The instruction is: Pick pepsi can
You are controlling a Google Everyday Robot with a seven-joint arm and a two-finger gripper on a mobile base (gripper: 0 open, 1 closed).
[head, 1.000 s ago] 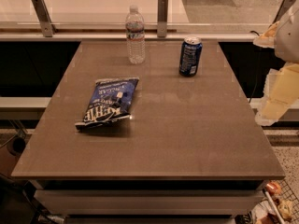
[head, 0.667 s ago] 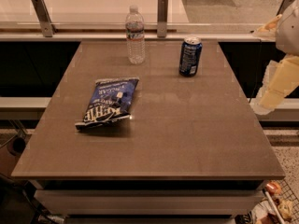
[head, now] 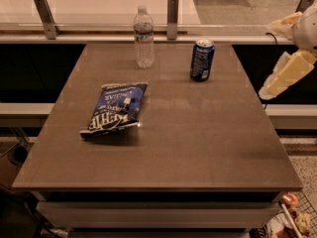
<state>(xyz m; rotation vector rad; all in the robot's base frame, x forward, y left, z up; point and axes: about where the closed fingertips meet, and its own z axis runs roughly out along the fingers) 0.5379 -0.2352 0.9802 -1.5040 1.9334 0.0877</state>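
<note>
The pepsi can (head: 202,59), dark blue with a silver top, stands upright on the far right part of the brown table (head: 198,143). My gripper (head: 282,78) is at the right edge of the camera view, off the table's right side, to the right of the can and well apart from it. It touches nothing.
A clear water bottle (head: 143,36) stands at the table's far middle, left of the can. A flat blue chip bag (head: 116,108) lies on the left half. Behind the table runs a railing with metal posts (head: 172,10). Clutter sits on the floor at lower right (head: 292,219).
My gripper has moved up and a little left along the right edge of the view. The can, bottle and bag have not moved.
</note>
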